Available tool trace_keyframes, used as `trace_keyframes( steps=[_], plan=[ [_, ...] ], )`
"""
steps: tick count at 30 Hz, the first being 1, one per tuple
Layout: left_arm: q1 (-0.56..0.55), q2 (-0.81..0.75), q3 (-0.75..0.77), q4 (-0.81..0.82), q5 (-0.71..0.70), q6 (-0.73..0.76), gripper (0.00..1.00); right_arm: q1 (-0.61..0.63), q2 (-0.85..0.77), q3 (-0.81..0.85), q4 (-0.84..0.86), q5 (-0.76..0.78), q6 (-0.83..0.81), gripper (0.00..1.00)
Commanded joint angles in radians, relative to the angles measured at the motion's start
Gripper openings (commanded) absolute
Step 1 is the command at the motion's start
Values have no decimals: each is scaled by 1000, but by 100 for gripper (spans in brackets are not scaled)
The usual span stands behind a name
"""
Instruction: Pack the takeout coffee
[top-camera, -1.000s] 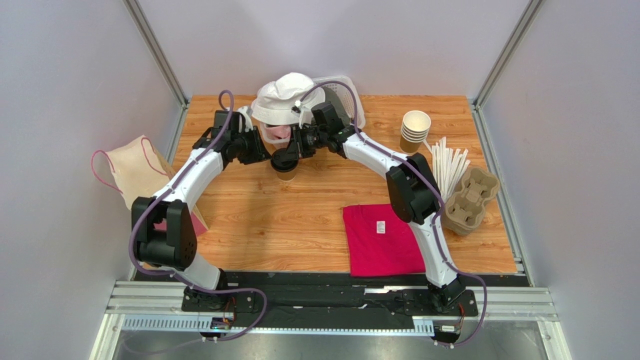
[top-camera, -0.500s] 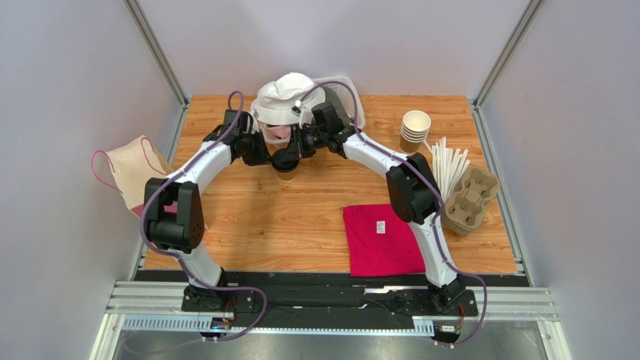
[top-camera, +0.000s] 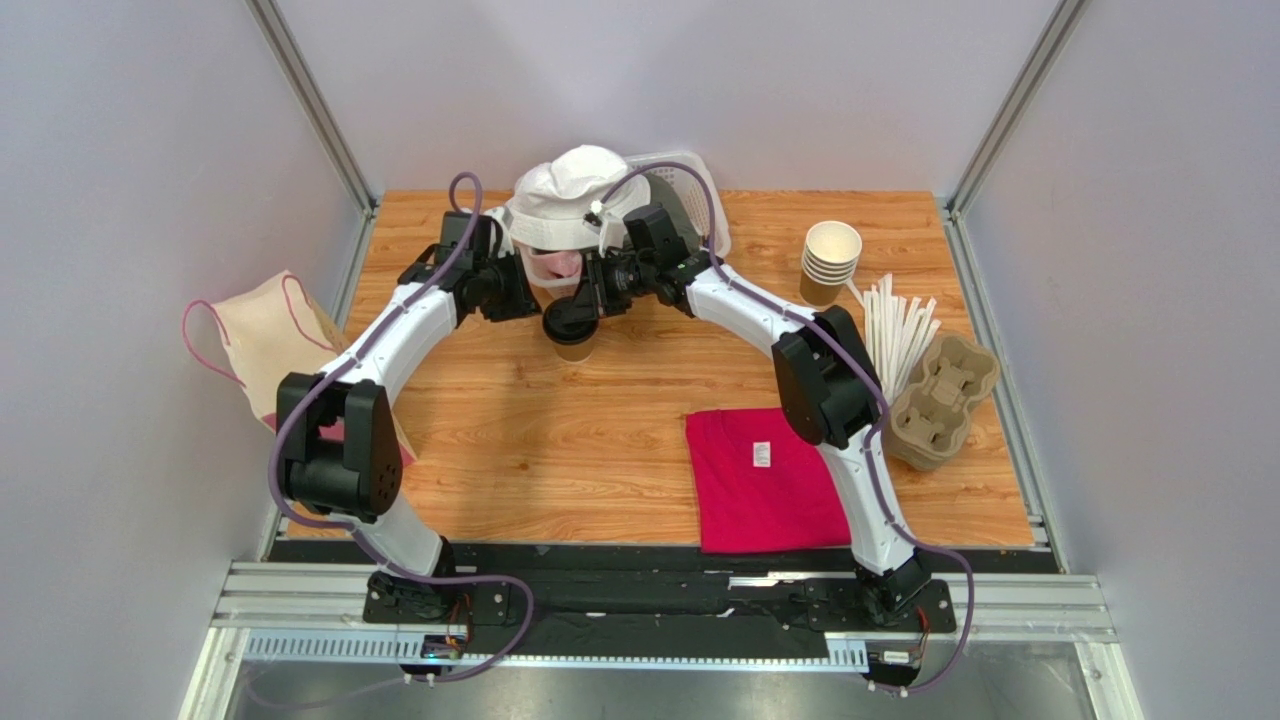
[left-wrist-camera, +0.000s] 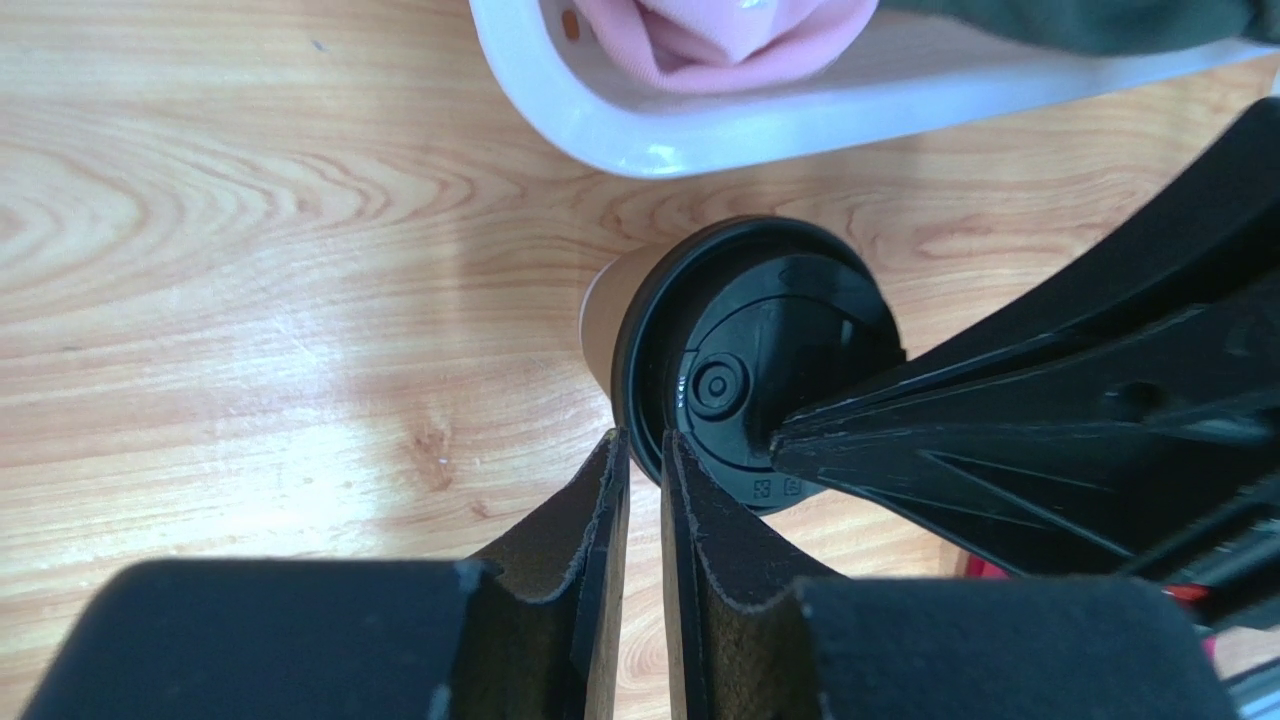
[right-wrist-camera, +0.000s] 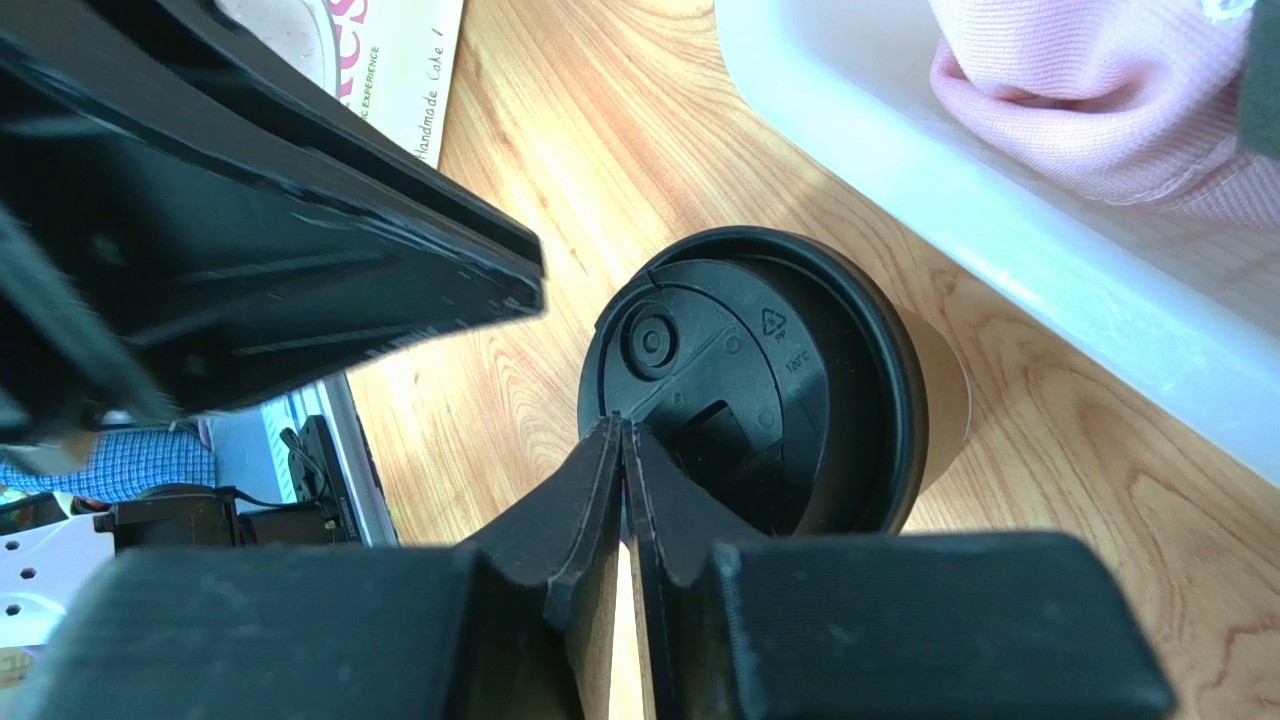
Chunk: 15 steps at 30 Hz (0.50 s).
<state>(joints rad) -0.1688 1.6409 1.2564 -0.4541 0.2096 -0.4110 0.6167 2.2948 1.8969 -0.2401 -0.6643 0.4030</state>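
Takeout coffee (top-camera: 570, 333): upright on the wooden table (top-camera: 601, 450), toward 11 o'clock from the table's middle, just in front of the white bin. Its black lid (left-wrist-camera: 751, 375) is on, and a bit of tan wall shows below it.
Left gripper (left-wrist-camera: 637, 447): comes at the cup from 9 o'clock. The jaws are drawn almost together, with only a slit of wood showing between them. The tips are right at the lid's rim, and I see nothing caught between them.
Right gripper (right-wrist-camera: 622, 432): reaches in from 3 o'clock, over the lid. The jaws are pressed nearly together, pinching nothing that I can see. The tips are above the lid's top, beside its small round boss; I cannot tell whether they touch it.
White bin (top-camera: 717, 210): at 12 o'clock by the table's back edge, just behind the cup. A white cloth (top-camera: 564, 188) is heaped over it and a pink cloth (right-wrist-camera: 1082, 120) lies inside.
Stack of lidless cups (top-camera: 830, 258): at 2 o'clock, well apart from the coffee.
White straws (top-camera: 899, 333): at 3 o'clock, fanned out just beside the pulp carrier (top-camera: 939, 398).
Magenta cloth (top-camera: 766, 480): at 5 o'clock, folded flat, with the right arm passing over its edge.
Tan bag (top-camera: 263, 345): at 9 o'clock, pink handles, standing on the table at its left edge.
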Motion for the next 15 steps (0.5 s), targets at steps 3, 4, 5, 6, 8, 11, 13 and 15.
trace_keyframes(
  steps=[3,4,5,6,8,11,13,15],
  plan=[
    [-1,-29,43,-5,-13,18,21,-11,49,-39,-88,61,-39,14],
    [-1,-21,41,-5,-12,15,21,-12,49,-39,-87,61,-39,14],
    [-1,-4,38,-6,-9,17,21,-11,51,-39,-88,61,-39,14],
    [-3,6,32,-3,-6,15,20,-11,51,-41,-87,61,-39,14],
    [-3,46,26,-9,-9,12,20,-11,51,-41,-88,61,-39,14],
    [-5,89,11,-14,-9,23,19,-12,52,-44,-85,60,-38,14],
    [-5,121,14,-44,-13,29,18,-14,55,-47,-88,60,-36,14],
    [-5,151,15,-72,-15,25,18,-15,54,-50,-88,58,-38,14]
  ],
)
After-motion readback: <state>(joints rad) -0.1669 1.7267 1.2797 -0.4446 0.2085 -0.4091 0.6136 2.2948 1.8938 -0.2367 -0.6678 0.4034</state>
